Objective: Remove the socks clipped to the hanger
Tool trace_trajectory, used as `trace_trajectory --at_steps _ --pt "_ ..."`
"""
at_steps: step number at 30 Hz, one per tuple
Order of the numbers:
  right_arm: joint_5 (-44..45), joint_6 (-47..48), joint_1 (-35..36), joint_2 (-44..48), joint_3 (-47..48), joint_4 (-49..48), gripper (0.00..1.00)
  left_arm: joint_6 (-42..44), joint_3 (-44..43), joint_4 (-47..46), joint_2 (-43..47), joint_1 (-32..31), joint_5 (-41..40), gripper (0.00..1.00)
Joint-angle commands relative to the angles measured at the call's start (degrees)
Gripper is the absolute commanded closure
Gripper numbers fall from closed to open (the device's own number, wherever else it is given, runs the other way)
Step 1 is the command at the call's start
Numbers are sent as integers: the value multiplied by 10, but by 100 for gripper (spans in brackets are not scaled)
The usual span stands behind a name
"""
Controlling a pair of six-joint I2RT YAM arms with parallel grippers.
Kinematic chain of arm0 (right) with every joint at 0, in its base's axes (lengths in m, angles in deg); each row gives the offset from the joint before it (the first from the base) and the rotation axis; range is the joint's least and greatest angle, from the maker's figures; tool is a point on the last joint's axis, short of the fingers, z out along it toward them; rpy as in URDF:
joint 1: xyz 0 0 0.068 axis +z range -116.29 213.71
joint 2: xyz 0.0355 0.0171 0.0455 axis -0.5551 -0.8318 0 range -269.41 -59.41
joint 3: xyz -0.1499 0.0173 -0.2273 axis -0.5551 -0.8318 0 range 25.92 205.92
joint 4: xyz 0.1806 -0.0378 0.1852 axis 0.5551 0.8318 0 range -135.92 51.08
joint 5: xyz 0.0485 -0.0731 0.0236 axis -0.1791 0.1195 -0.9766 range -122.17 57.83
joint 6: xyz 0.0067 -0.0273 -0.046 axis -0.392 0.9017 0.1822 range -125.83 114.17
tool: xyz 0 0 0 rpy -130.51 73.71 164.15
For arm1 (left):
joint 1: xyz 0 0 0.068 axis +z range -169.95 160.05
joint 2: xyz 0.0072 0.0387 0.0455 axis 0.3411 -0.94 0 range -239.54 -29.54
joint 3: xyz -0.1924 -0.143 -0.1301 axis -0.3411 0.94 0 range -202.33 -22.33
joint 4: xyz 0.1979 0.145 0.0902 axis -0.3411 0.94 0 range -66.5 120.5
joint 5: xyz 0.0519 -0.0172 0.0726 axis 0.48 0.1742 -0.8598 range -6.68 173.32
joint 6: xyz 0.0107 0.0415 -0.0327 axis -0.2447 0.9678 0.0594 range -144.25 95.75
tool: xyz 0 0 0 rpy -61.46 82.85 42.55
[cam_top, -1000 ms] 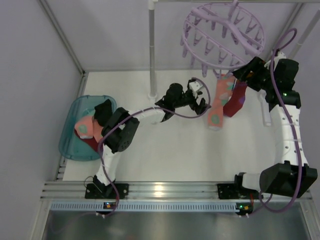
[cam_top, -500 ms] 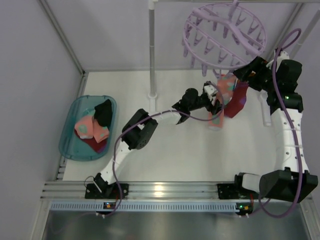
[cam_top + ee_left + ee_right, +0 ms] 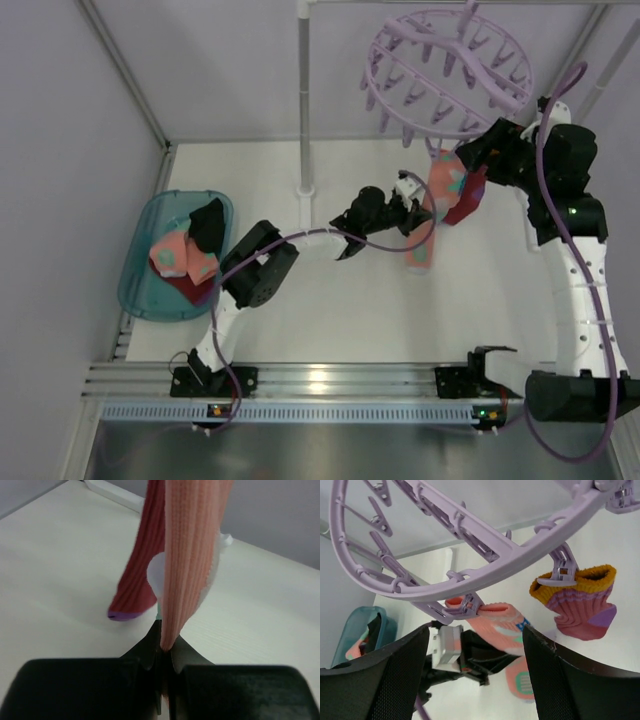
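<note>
- Bright, even overhead light washes the pale desk (image 3: 330, 320); shadows on it are faint and soft.
- A glare spot gleams on the metal rail (image 3: 318, 378) along the near edge.
- Left wrist view: salmon sock (image 3: 192, 555) crisp, left hand (image 3: 161, 635) dark and soft.
- Right wrist view: hanger (image 3: 510, 566) sharp; fingers (image 3: 375, 680) of the right hand (image 3: 476, 630) blurred, edges bowed.

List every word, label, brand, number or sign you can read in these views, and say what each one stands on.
None: no text can be read in any view.
The lilac hanger, the salmon pink sock, the orange and purple sock and the teal tub show no lettering.
The green patches on the salmon pink sock are a pattern, not text.
</note>
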State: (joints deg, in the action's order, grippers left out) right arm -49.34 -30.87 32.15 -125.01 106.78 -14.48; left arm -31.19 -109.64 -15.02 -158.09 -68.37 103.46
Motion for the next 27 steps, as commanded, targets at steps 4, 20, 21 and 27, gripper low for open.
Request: trace_trajectory --at_steps 4,20,21,27 --pt "-8 56 9 31 23 15 28 -72 97 -38 167 -4 92 100" --pt "-60 90 9 6 68 -4 39 -197 180 -38 255 38 221 100" --pt "-53 90 9 5 76 2 42 -200 181 -38 255 38 220 100" --pt "-28 94 9 -2 103 32 45 -217 184 -38 258 34 193 100"
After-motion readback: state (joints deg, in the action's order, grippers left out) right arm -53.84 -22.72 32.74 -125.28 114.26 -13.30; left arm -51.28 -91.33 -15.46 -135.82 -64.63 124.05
